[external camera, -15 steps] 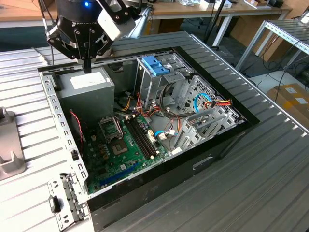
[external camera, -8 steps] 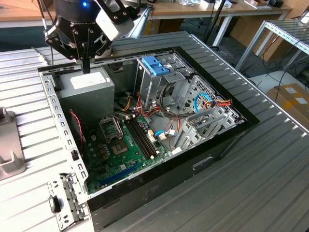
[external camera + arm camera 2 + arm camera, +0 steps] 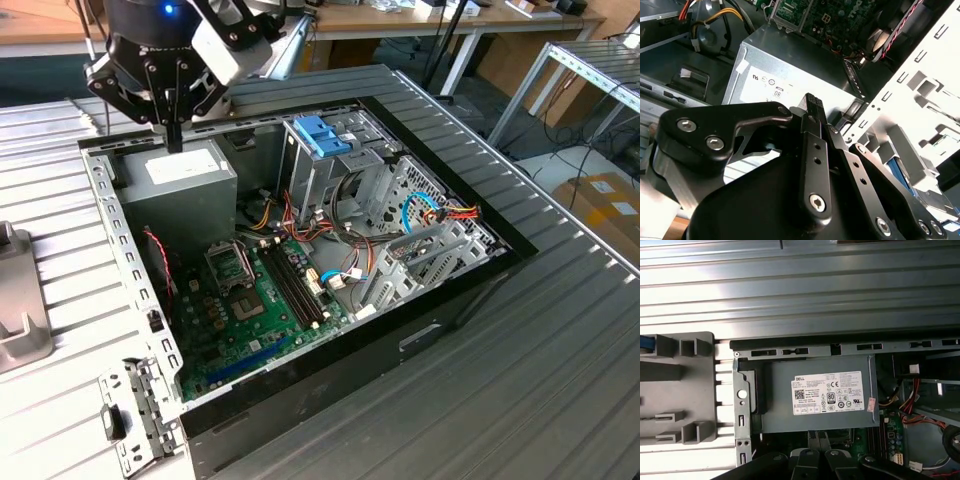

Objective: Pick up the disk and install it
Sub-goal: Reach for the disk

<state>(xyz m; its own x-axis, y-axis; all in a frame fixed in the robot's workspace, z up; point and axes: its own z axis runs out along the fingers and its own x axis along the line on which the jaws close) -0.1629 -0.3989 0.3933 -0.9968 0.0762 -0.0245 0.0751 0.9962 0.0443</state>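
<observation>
My gripper (image 3: 175,143) hangs over the back left corner of the open computer case (image 3: 455,300), just above the grey power-supply box (image 3: 185,180). Its two black fingers are pressed together with nothing between them; in both wrist views the fingertips (image 3: 813,101) (image 3: 817,437) point at the box's white label (image 3: 832,392). Beside the case stands a grey holder (image 3: 682,390) (image 3: 18,300). A bright blue strip (image 3: 901,171) (image 3: 644,342) shows in it, which looks like the disk's rail; the rest of the disk is hidden or out of frame.
In the case lie a green motherboard (image 3: 250,300), bundled cables (image 3: 300,215) and a metal drive cage (image 3: 330,175) with a blue clip (image 3: 322,135) on top. A loose metal bracket (image 3: 135,420) lies at the case's near left corner. Ribbed metal tabletop (image 3: 560,360) surrounds everything.
</observation>
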